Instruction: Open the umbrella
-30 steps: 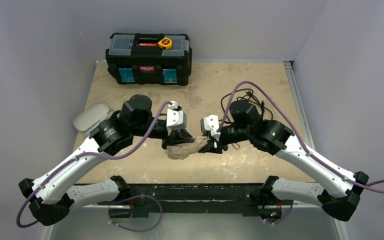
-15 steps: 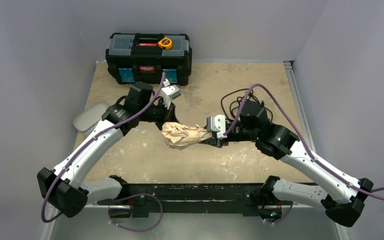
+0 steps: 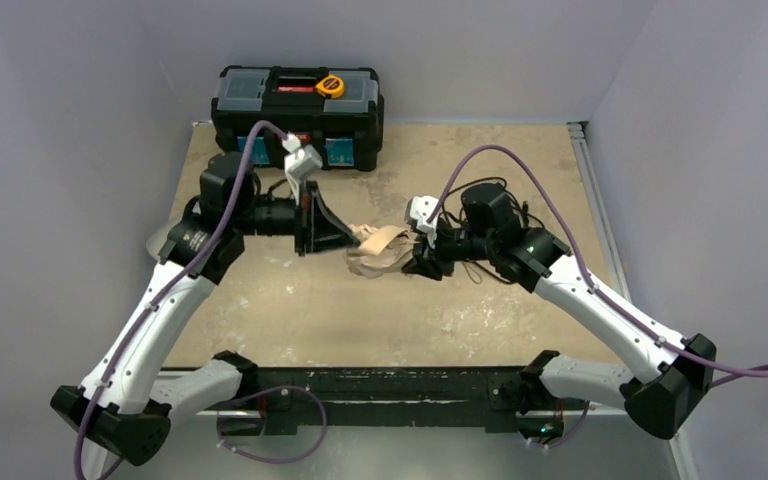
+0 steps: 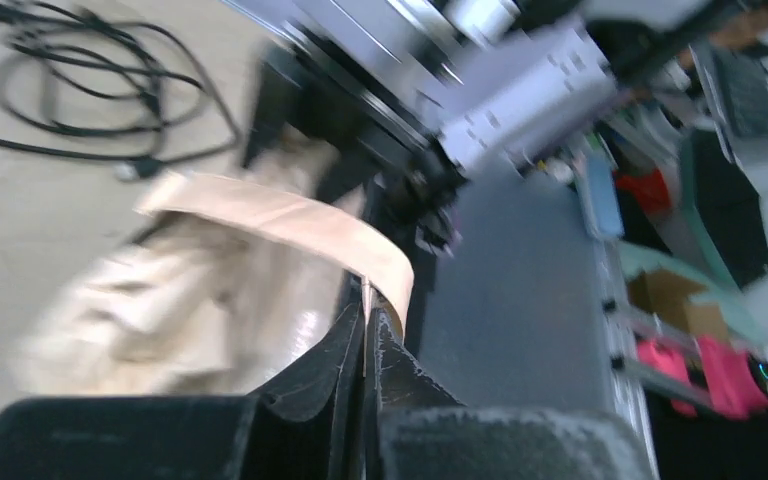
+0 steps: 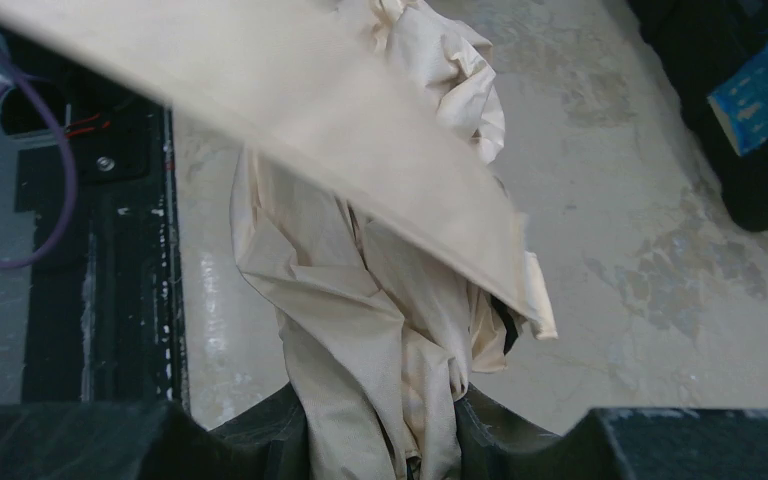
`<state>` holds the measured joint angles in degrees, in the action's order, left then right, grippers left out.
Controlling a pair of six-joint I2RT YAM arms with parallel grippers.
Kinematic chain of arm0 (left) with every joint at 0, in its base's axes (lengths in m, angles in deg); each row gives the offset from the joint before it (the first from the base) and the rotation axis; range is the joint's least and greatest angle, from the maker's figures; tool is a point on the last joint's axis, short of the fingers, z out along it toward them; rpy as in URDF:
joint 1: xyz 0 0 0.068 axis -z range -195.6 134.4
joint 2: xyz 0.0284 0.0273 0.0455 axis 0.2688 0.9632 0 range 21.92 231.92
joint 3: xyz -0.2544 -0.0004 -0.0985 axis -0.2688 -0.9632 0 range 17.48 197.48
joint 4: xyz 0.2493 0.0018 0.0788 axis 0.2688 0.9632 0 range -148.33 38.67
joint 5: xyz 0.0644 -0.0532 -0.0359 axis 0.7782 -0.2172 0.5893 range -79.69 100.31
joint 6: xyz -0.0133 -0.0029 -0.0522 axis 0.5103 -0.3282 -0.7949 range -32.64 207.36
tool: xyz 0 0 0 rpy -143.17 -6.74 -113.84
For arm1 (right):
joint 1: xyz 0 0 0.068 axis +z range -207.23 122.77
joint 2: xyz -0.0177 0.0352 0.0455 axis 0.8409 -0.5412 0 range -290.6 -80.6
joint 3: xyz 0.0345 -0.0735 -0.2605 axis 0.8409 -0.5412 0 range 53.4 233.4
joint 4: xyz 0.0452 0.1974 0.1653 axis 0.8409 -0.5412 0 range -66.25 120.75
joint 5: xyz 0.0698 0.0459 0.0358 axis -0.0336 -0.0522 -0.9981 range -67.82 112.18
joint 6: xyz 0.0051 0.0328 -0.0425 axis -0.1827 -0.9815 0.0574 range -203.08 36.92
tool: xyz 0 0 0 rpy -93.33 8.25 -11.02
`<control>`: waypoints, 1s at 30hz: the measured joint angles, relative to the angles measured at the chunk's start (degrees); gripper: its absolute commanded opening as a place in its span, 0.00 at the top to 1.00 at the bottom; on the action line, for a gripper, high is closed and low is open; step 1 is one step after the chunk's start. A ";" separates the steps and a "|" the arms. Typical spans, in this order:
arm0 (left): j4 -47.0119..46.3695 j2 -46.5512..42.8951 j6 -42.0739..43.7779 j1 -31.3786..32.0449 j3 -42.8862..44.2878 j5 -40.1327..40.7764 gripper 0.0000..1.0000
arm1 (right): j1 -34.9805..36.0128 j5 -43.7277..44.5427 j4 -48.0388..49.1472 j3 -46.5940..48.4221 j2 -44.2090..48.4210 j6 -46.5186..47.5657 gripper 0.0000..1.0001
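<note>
Tan strap (image 4: 280,220) pinched in left gripper (image 4: 365,335) (view blurred), crumpled umbrella (image 5: 360,300) clamped in right gripper (image 5: 380,425)

Open passage is offered by the near half of the counter (image 3: 310,320), bare from left edge to right. The middle is barred by the umbrella (image 3: 378,250), pinched at one end by the left fingers (image 4: 305,385) and at the other by the right fingers (image 5: 250,440). The far left corner is filled by a black toolbox (image 3: 297,117). A loose black cable (image 4: 130,165) is spread behind the right arm (image 3: 600,310).
</note>
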<state>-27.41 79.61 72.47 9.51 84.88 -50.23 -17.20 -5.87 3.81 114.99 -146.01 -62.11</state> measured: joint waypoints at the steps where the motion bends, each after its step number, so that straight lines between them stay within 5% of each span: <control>1: -2.40 1.14 -2.45 -0.96 1.66 1.79 0.62 | 0.04 -1.27 -0.98 0.00 0.07 0.85 1.00; 3: -4.61 3.32 -4.42 -3.93 4.07 7.54 0.09 | 0.09 -4.33 -2.36 0.00 0.76 2.25 1.00; 4: -4.50 4.52 -4.26 -5.90 5.49 11.80 0.04 | 0.07 -5.97 -2.78 0.02 1.18 2.78 1.00; 8: -1.99 6.14 7.54 -9.14 8.22 21.88 0.00 | 0.20 -10.93 -4.17 1.57 0.94 3.48 1.00; 13: 4.63 -1.46 30.29 -7.52 8.50 19.30 0.00 | 0.17 -12.46 -3.34 2.84 -1.05 -0.98 1.00; 18: 14.56 -5.49 49.18 9.25 13.35 20.41 0.00 | 0.15 -12.41 -2.45 3.45 -5.03 -6.99 1.00; 22: 15.63 -4.50 55.04 20.04 12.81 26.23 0.00 | 0.07 -13.00 -1.77 4.83 -8.11 -11.17 1.00; 30: 11.58 2.19 60.61 29.42 5.03 42.38 0.00 | -0.02 -19.04 -0.59 6.71 -8.33 -15.02 1.00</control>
<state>-15.83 81.79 133.08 38.93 89.90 -7.85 -17.22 -24.91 3.22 121.70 -154.34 -77.12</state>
